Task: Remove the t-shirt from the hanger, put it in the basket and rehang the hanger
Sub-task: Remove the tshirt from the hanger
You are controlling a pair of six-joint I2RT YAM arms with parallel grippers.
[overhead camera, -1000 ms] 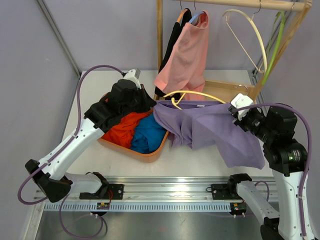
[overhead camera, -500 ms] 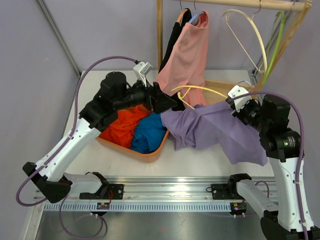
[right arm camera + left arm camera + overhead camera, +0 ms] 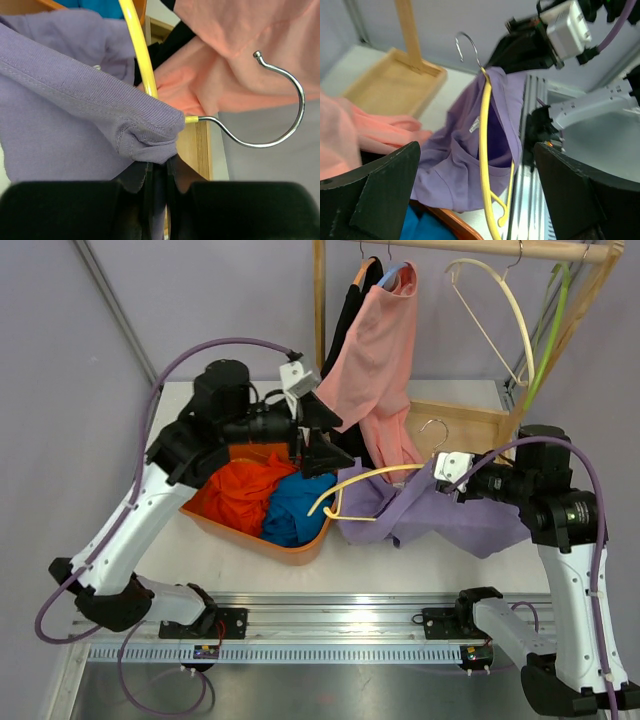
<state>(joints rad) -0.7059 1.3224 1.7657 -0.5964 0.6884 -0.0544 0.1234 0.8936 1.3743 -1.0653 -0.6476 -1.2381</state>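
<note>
Spanning the view, the white surface carries a wooden garment rack at its far edge, hung with a pink top, while the left arm and the right arm reach in from the near edge. Heaped on the right half of the surface, between an orange basket and the right arm, the purple t-shirt is not yet off its yellow hanger. The cloth bunches at the hanger's neck, one yellow shoulder pokes out toward the basket's right rim, and the metal hook points to the far edge. The basket, on the left half of the surface toward the near edge, holds a red garment and a blue one. The right tool is clamped on a fold of the t-shirt just beside the base of the hook, pinching the purple cloth. The left tool hangs above the basket's far right corner with its fingers spread wide apart, gripping nothing.
</note>
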